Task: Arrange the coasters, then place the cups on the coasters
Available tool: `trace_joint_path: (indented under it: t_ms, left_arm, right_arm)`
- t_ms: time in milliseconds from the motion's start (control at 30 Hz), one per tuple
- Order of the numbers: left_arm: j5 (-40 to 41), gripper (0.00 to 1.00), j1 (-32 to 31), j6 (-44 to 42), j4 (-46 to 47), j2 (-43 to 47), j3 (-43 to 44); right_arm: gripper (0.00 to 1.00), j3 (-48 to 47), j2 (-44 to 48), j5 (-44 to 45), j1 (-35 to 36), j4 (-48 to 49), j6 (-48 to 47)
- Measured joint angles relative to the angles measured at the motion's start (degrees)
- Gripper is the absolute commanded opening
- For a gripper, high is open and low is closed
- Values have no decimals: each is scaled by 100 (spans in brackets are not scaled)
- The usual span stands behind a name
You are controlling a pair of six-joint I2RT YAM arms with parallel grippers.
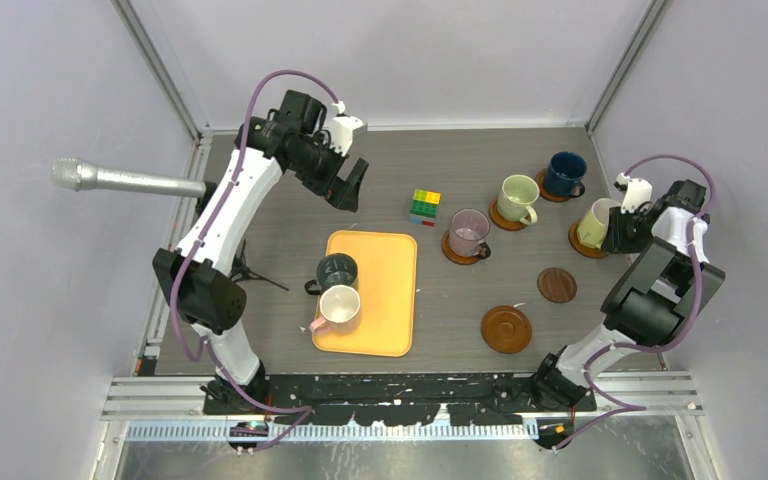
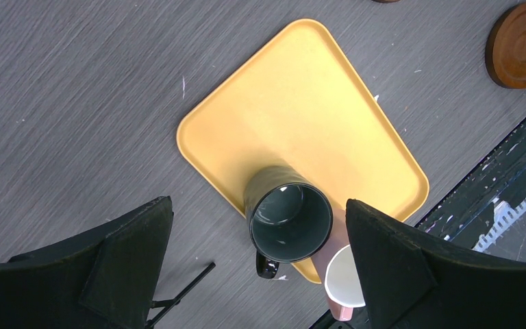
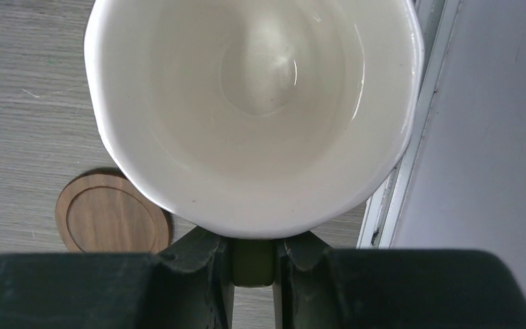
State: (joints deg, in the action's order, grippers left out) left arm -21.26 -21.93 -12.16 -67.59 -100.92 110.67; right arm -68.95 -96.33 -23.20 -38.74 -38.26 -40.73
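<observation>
Grey table (image 1: pixel 450 290): bears everything named below.
Tray (image 1: pixel 385 265): orange, left of centre; carries two mugs along its left side.
Left gripper (image 1: pixel 345 188): jaws spread wide, empty; hangs high beyond the tray's far edge, camera looking down on the tray.
Right gripper (image 3: pixel 253 262): pinched narrow on the handle of the yellow mug (image 3: pixel 253 103), at the table's right edge.
Yellow mug: looks tilted over the rightmost coaster (image 1: pixel 580 248); seated or not, cannot tell.
Mugs placed: mauve mug (image 1: pixel 468 232), pale-green mug (image 1: pixel 517 197), navy mug (image 1: pixel 564 173), each upright on own coaster, in a slanted row at far right.
Mugs waiting: green mug (image 1: pixel 337 271) and pink mug (image 1: pixel 339 308), side by side on the tray.
Bare coasters: dark coaster (image 1: pixel 557 285) and rimmed coaster (image 1: pixel 506 329), near right, well apart from the tray.
Cube (image 1: pixel 424 207): beyond the tray's far right corner; no part in the task.
Done, by judgement: six coasters laid out; three mugs set, a fourth in the grip.
Left to do: letting go of the yellow mug once settled, then two carries from tray to the bare coasters.
</observation>
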Motion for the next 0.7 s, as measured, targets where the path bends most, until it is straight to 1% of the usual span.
trace_joint_path:
  t_ms: [233,300,333,500,700]
  left_arm:
    - [-2,100,0,0,2,-2,0]
    - [-7,100,0,0,4,-9,0]
    - [-11,100,0,0,4,-11,0]
    - [-46,100,0,0,4,-44,0]
    - [-52,100,0,0,7,-70,0]
  right_arm:
    - [1,13,31,107,0,-39,-11]
    - [3,13,31,136,0,-35,-11]
    - [6,13,31,144,0,-35,-11]
    - [31,13,31,146,0,-35,-7]
    - [54,11,35,142,0,44,26]
